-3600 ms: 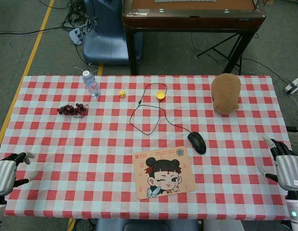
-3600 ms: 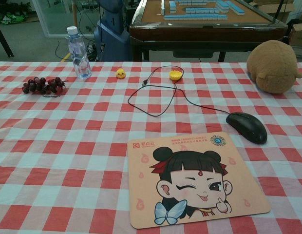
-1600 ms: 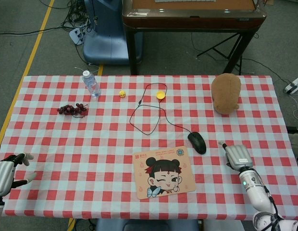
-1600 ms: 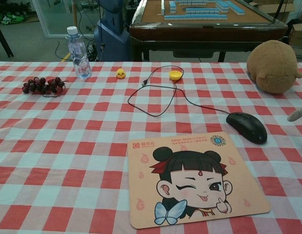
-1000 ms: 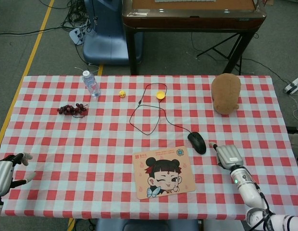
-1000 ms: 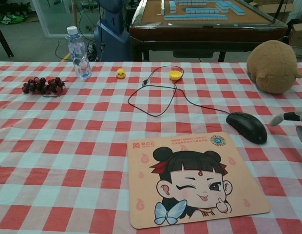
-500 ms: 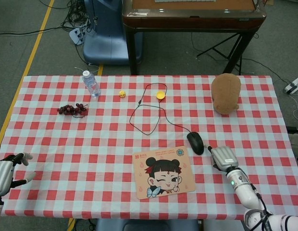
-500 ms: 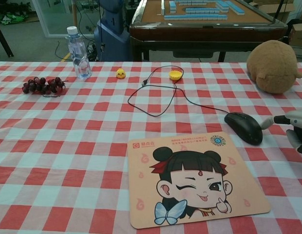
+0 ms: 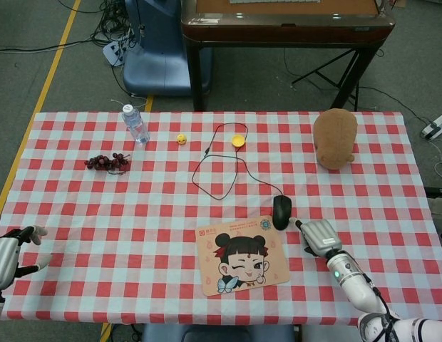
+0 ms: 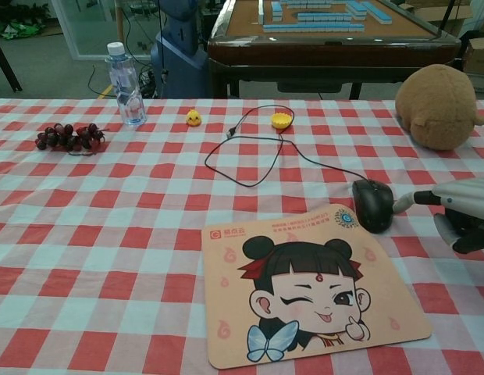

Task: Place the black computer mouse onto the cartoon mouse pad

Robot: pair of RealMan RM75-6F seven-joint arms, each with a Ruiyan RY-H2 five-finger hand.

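Head view, mouse (image 9: 281,211): we see it touching the mouse pad (image 9: 242,255) at the top right corner.
Head view, right hand (image 9: 319,236): one fingertip at the mouse, holding nothing.
Head view, left hand (image 9: 8,255): fingers apart, empty.
Chest view, mouse (image 10: 373,205): we see it overlapping the pad's (image 10: 312,285) corner.
Chest view, writing: red logo and characters, unreadable to us.
Chest view, bottle (image 10: 125,84): far left, label unreadable.

We see our right hand (image 10: 458,205) reaching in from the right, one fingertip (image 10: 400,205) touching the black mouse (image 10: 372,205). The mouse sits at the far right corner of the cartoon pad (image 10: 312,283).
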